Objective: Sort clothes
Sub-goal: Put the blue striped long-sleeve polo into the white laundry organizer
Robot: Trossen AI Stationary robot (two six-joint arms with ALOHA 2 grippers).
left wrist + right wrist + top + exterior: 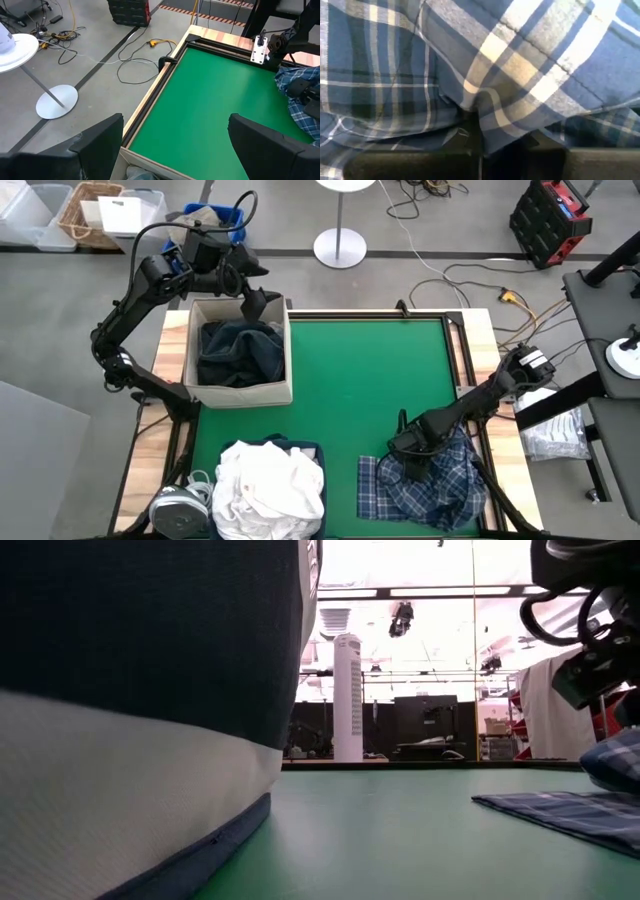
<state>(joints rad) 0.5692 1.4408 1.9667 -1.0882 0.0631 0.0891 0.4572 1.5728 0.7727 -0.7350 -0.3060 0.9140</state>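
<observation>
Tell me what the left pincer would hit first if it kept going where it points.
Probably the green mat: the open left pincer points down across it, nothing between. Depth is uncertain.

Grey floor [60, 430] with loose cables [470, 275], white round-based stand [340, 248], wicker basket [88, 212]

The right pincer [408, 452] is buried in the plaid shirt [432, 485], so its fingers' stance cannot be told; cloth fills the right wrist view. In the low view a bin [140, 710] blocks half the table [400, 830], and the white clothes [268, 485] run off the high view's lower edge
</observation>
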